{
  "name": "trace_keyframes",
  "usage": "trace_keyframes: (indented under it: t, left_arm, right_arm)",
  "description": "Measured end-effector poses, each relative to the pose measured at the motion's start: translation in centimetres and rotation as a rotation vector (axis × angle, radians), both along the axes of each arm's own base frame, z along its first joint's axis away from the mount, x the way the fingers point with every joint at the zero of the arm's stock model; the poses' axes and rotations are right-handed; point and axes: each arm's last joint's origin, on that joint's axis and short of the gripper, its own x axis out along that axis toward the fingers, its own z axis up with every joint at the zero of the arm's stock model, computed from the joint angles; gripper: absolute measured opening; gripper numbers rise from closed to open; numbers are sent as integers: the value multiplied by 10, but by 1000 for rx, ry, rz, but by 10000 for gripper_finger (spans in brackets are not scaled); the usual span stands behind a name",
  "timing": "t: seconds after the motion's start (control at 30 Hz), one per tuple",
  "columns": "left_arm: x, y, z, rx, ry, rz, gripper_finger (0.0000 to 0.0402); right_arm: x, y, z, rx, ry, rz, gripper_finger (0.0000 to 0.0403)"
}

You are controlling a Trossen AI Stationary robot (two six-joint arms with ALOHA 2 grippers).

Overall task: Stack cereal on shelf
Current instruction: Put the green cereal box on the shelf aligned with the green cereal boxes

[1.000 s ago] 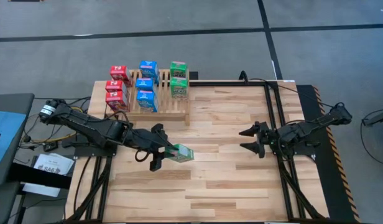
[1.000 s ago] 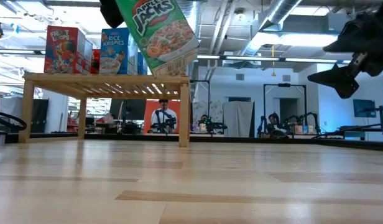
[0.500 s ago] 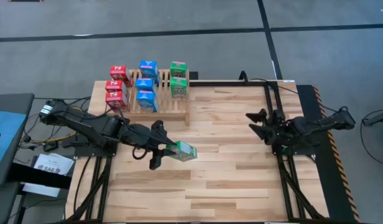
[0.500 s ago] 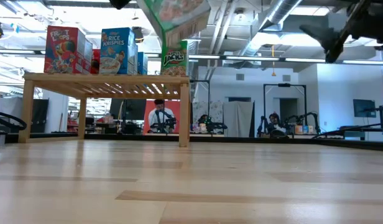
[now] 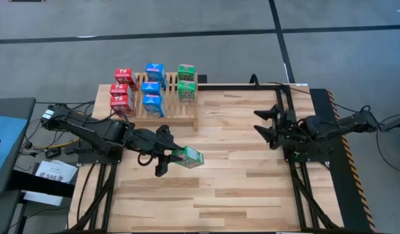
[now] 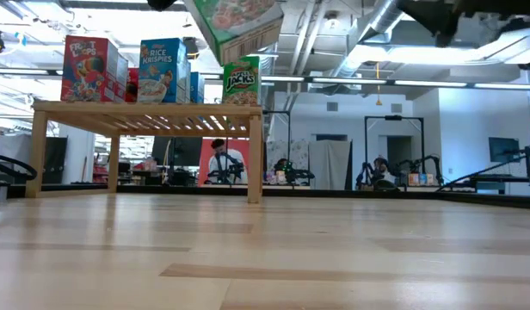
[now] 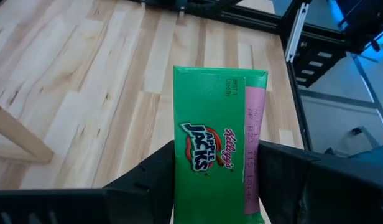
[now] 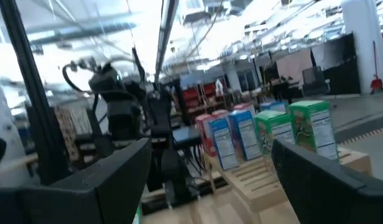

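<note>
The shelf (image 5: 166, 99), a slatted wooden rack at the far left part of the table (image 5: 239, 188), serves as the landmark. On it stand eight cereal boxes: three red boxes (image 5: 123, 91) at its left end, three blue boxes (image 5: 152, 90) in the middle, and two green boxes (image 5: 186, 82) at its right end. In the low view the red (image 6: 84, 69), blue (image 6: 158, 71) and green (image 6: 241, 85) fronts show upright on top of the rack. Nearer than the shelf and just off its right corner, the left gripper (image 5: 166, 158) is clamped on a ninth box, the green Apple Jacks box (image 5: 188, 157), fingers pressed on its two sides, holding it tilted in the air above the tabletop; the left wrist view shows that box (image 7: 219, 155) between the dark fingers (image 7: 155, 180). Well to the right of the shelf, the right gripper (image 5: 266, 126) hangs above the table with its fingers spread wide, holding nothing.
</note>
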Motion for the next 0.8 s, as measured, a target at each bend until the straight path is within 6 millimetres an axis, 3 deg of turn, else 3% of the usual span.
trace_keyframes:
  t: [0.2, 0.47, 0.8]
  left_arm:
    - [-1, 0, -2, -14, 26, 13, 167]
    - [-2, 0, -3, -27, 43, 22, 167]
    - [-2, 0, -3, -31, 42, 24, 167]
  right_arm:
    - [29, 7, 5, 34, 116, 57, 358]
    - [70, 17, -8, 169, 248, 125, 358]
    - [125, 30, -5, 87, 361, 110, 358]
